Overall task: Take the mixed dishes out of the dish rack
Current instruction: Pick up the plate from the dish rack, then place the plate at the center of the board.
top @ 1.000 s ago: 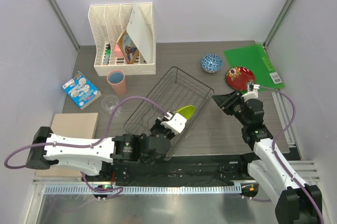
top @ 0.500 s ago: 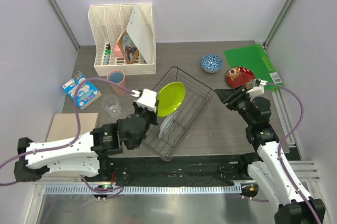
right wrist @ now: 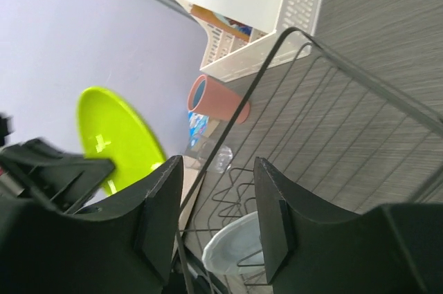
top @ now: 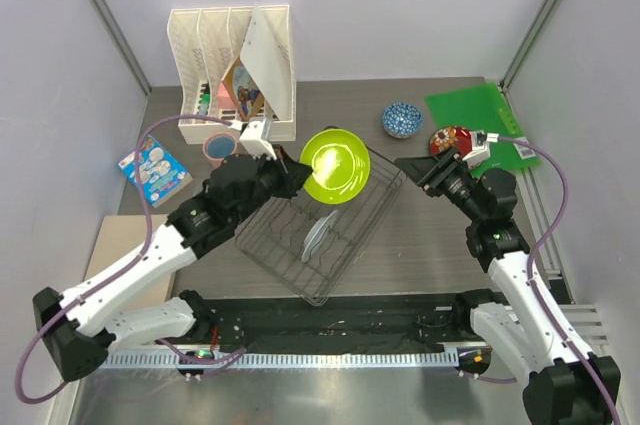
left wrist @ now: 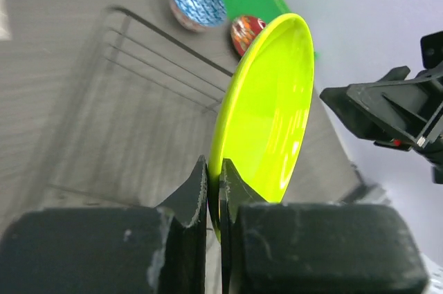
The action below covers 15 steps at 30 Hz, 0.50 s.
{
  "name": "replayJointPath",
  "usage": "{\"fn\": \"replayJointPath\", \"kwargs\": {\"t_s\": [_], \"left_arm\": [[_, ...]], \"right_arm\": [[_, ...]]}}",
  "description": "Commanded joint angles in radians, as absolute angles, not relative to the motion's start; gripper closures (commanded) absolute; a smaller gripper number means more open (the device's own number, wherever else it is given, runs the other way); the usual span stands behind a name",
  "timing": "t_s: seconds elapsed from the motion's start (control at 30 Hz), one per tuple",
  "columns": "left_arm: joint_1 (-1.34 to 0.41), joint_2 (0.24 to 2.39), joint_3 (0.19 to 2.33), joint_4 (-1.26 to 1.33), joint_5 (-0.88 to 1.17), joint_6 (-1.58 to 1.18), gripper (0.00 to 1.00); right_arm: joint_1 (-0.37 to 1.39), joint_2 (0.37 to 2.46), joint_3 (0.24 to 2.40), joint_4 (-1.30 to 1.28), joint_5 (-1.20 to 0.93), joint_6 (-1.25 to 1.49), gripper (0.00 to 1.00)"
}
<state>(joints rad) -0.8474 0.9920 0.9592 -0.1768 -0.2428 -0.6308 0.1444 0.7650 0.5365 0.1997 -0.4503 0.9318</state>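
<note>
- black rectangular wire dish rack [top: 362, 238] sits mid-table, skewed; a white round plate [top: 320, 235] stands on edge in its prongs, in the near half.
- left gripper [top: 298, 180]: fingers clamped tight on the rim of a lime-green round plate [top: 335, 166]. The plate is tilted up in the air over the rack's 12 o'clock corner.
- right gripper [top: 415, 173] is at the rack's 3 o'clock with fingers parted, nothing between them, tips pointing toward the rack.
- pink plastic cup [top: 220, 148] stands upright on the table at the rack's 10 o'clock, just beside the left arm.
- red patterned round plate [top: 450, 142] at 2 o'clock, partly behind the right gripper; small blue patterned bowl [top: 402, 120] at 1 o'clock. Both are on the table, outside the rack.
- white slotted file organizer [top: 230, 75] at 11 o'clock by the far edge; green flat folder [top: 480, 110] in the far right corner.
</note>
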Motion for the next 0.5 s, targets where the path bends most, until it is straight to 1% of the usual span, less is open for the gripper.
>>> {"fn": "replayJointPath", "kwargs": {"t_s": [0.0, 0.03, 0.27, 0.47], "left_arm": [[-0.753, 1.090, 1.005, -0.068, 0.138, -0.831, 1.00], [-0.735, 1.104, 1.000, -0.033, 0.188, -0.863, 1.00], [-0.721, 1.210, 0.991, 0.109, 0.299, -0.954, 1.00], [-0.723, 1.241, 1.008, 0.130, 0.316, -0.966, 1.00]], "right_arm": [[0.150, 0.744, 0.600, 0.321, -0.529, 0.965, 0.47], [0.150, 0.741, 0.603, 0.319, -0.528, 0.962, 0.46], [0.150, 0.764, 0.604, 0.302, -0.557, 0.939, 0.44], [0.149, 0.799, 0.600, 0.261, -0.563, 0.902, 0.44]]}}
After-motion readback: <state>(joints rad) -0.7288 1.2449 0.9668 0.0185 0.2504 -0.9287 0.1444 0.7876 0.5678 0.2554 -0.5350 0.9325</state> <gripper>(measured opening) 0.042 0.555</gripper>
